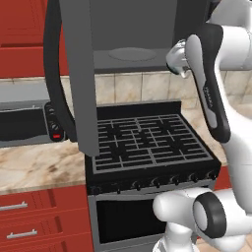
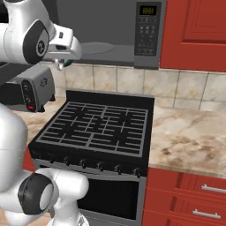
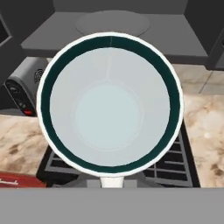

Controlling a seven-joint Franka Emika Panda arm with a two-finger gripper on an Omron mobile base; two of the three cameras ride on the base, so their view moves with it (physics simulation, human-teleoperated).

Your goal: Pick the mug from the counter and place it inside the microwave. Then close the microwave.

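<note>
The mug [image 3: 109,105] faces the hand view mouth-first, with a white inside, a dark teal rim band and its handle pointing down. It hides my fingers, and it hangs in the air over the stove, so my gripper [image 1: 181,68] is shut on it. From the base views the mug [image 2: 62,64] is a small shape under the hand, just in front of the open microwave [image 1: 133,49]. The microwave's cavity [image 3: 111,22] with its round turntable lies straight ahead. Its door [image 1: 78,74] stands swung out to the left. The counter [image 1: 34,165] is below.
The black grated stove [image 1: 147,140] lies directly under the mug. A grey toaster oven [image 2: 31,90] sits on the counter to the left. The microwave keypad [image 2: 148,35] is right of the cavity, and red cabinets [image 2: 194,33] hang beyond it.
</note>
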